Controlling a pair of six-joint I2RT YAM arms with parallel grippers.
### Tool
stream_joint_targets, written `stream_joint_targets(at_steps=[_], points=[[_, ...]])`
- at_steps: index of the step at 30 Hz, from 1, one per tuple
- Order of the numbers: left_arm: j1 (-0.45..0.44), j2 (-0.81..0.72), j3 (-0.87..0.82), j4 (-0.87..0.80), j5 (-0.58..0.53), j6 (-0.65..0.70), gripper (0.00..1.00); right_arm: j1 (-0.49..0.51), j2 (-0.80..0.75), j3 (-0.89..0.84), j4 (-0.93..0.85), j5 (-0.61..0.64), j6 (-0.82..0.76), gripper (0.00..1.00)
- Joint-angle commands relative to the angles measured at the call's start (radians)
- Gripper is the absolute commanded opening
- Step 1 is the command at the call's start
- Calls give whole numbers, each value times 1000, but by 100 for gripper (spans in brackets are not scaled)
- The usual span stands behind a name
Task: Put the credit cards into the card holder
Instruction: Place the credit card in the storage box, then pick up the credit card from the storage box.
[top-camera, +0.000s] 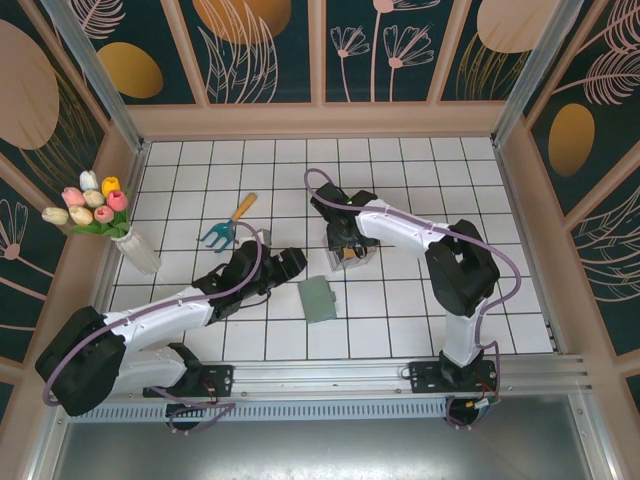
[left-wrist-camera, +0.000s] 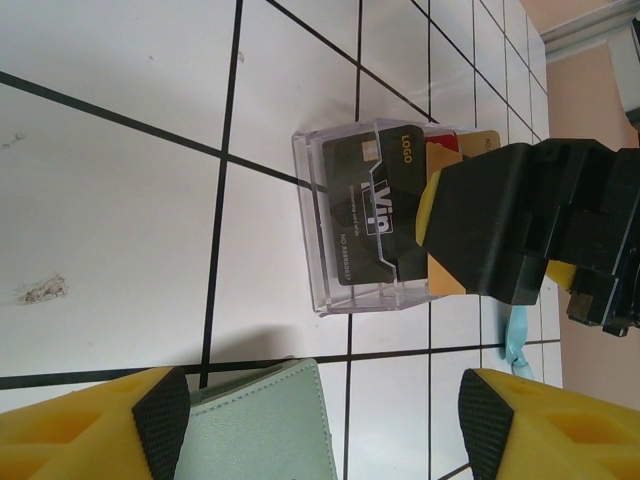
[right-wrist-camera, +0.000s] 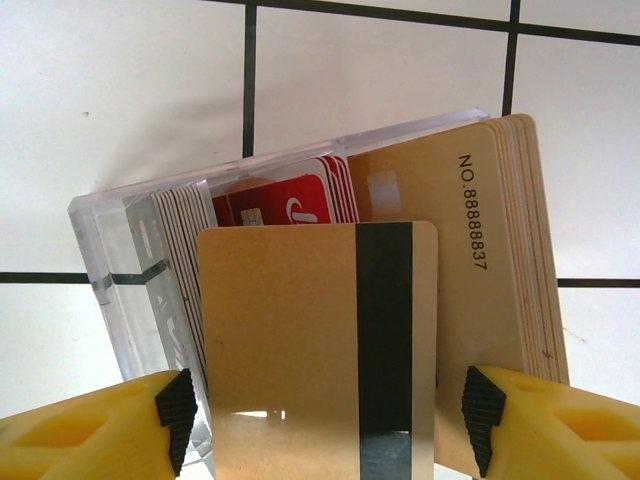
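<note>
We see the right gripper spread at the clear tray of credit cards, with a tan card standing between its fingers, while the left gripper, spread too, hovers over the desk beside the flat sage-green card holder.

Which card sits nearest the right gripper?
The tan card showing a black magnetic stripe, foremost and flanked by the right gripper; the red cards and the numbered tan stack stand behind it in the clear tray.
</note>
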Motion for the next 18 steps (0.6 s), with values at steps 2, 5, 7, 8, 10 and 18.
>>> stream_joint_targets(at_steps=[2, 5, 7, 8, 10, 18], points=[[-4, 0, 37, -10, -18, -1, 74, -5, -27, 0, -10, -28, -17, 74], [-5, 6, 46, -13, -13, 3, 74, -26, -29, -27, 7, -53, -12, 74], [-5, 8, 48, -16, -9, 5, 74, -33, -36, -46, 32, -79, -18, 74], [-5, 10, 52, -15, -7, 5, 74, -38, -39, -55, 48, -102, -21, 74], [-4, 13, 53, -15, -7, 5, 74, -44, -46, -71, 74, -138, -22, 73], [-5, 20, 64, -25, -2, 11, 74, -53, -71, -68, 77, -147, -11, 64]])
